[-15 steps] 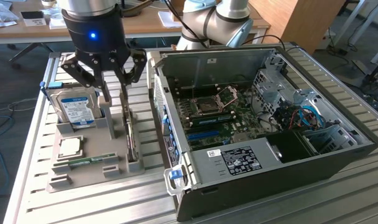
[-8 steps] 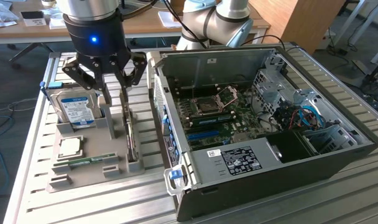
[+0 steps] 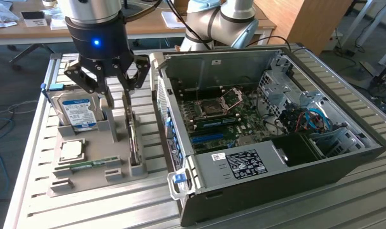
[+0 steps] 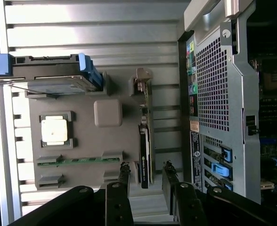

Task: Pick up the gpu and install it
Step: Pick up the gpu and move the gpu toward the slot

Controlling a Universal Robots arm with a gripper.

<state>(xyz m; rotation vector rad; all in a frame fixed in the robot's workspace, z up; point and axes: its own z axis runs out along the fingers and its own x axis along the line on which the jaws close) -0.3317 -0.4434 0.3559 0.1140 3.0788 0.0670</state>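
A: Pincer (image 3: 118, 95)?
B: Black, with a blue light on the body above it.
A: Gpu (image 4: 145, 150)?
B: Black side, small pale lettering.
A: Tray (image 4: 82, 141)?
B: Plain grey.
A: Hard drive (image 3: 78, 112)?
B: Silver, blue-and-white label, blue bracket.
A: Memory stick (image 3: 91, 164)?
B: Green.
A: Chip (image 3: 72, 150)?
B: Pale silver top.
A: Computer case (image 3: 276, 191)?
B: Black shell, silver inside, green board, blue clips, white sticker with black print.
A: Cables (image 3: 315, 118)?
B: Blue.
A: Bench (image 3: 84, 210)?
B: Silver, ribbed in stripes.

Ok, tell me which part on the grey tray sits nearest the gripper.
The gpu, the card standing on edge directly below the open gripper. The hard drive, processor chip and memory stick sit off to the side.
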